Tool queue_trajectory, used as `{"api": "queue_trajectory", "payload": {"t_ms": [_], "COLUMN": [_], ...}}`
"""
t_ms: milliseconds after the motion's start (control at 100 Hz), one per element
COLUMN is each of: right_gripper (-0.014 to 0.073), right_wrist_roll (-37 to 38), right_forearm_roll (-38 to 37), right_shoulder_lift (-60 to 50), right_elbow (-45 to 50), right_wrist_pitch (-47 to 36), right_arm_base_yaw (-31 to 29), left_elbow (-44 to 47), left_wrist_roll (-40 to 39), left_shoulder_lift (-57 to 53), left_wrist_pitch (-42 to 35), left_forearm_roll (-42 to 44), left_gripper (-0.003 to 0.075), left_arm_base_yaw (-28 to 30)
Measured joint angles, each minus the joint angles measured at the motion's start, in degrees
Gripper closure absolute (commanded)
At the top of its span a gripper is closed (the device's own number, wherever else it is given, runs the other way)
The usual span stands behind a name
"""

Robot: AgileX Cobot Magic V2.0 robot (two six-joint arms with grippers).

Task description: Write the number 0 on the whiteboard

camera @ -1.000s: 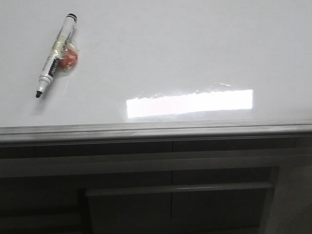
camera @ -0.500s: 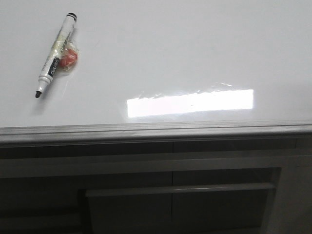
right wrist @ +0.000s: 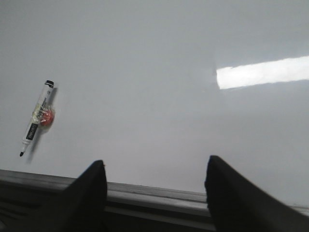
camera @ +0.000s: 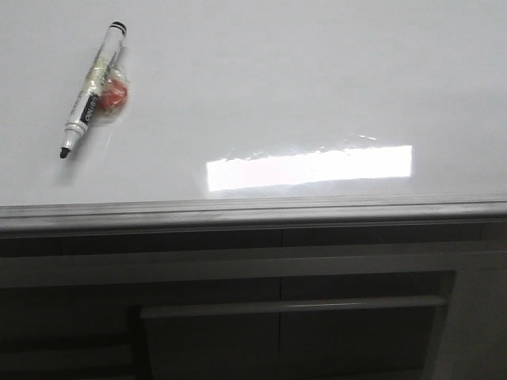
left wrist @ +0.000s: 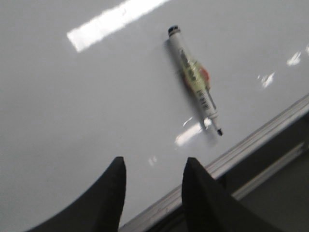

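Observation:
The whiteboard (camera: pixel 301 87) lies flat, glossy white, with a grey edge strip (camera: pixel 253 212) along its near side. No number 0 shows on it. A white marker with a black cap end and bare tip (camera: pixel 91 85) lies at the board's far left, an orange-red lump taped to its barrel; it also shows as the marker (left wrist: pixel 194 77) and the marker (right wrist: pixel 35 118). My left gripper (left wrist: pixel 153 166) is open and empty above the board near its edge, apart from the marker. My right gripper (right wrist: pixel 155 171) is open and empty over the edge strip.
A bright rectangular light reflection (camera: pixel 309 167) sits on the board near its front edge. Below the edge strip is a dark cabinet with drawer fronts (camera: pixel 277 309). Neither arm shows in the front view.
The marker sits a few pixels further right in the front view; nothing else on the board has visibly moved.

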Motion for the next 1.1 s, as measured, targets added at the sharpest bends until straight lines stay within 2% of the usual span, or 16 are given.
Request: {"api": "queue_trajectory", "payload": {"t_ms": [60,130,250,310,480,670,1000,1100], "right_gripper": [0.0202,0.0202,0.0202,0.0202,0.0202,0.0202,0.0202,0.0202], "right_wrist_roll": [0.0,0.0,0.0,0.0,0.0,0.0,0.0,0.0], "right_forearm_roll": [-0.36,-0.78,-1.56,-1.7,-1.9,-2.31,-2.4,-2.4], "right_shoulder_lift": [0.76,1.39,1.61,1.61,1.61,1.61,1.61,1.61], "right_elbow": [0.0,0.0,0.0,0.0,0.0,0.0,0.0,0.0], "right_wrist_pitch": [0.0,0.04,0.13,0.13,0.13,0.13,0.13,0.13], "right_arm_base_yaw": [0.0,0.0,0.0,0.0,0.0,0.0,0.0,0.0], "left_elbow": [-4.01,-7.99,-10.76,-10.88,-10.88,-10.88,-10.88,-10.88], "left_wrist_roll": [-6.58,-14.37,-25.82,-28.48,-33.63,-36.35,-36.78,-36.78], "left_shoulder_lift": [5.3,10.23,15.52,17.27,23.75,29.47,38.14,39.81], "left_wrist_pitch": [4.46,7.34,5.42,3.34,-2.64,-7.13,-8.52,-9.28], "left_forearm_roll": [9.47,15.98,16.51,13.89,8.31,8.08,8.5,8.82], "left_gripper": [0.0472,0.0442,0.0301,0.0269,0.0363,0.0367,0.0368,0.0408], "left_arm_base_yaw": [-4.26,-8.62,-14.61,-16.85,-20.69,-20.69,-20.69,-20.69]}}
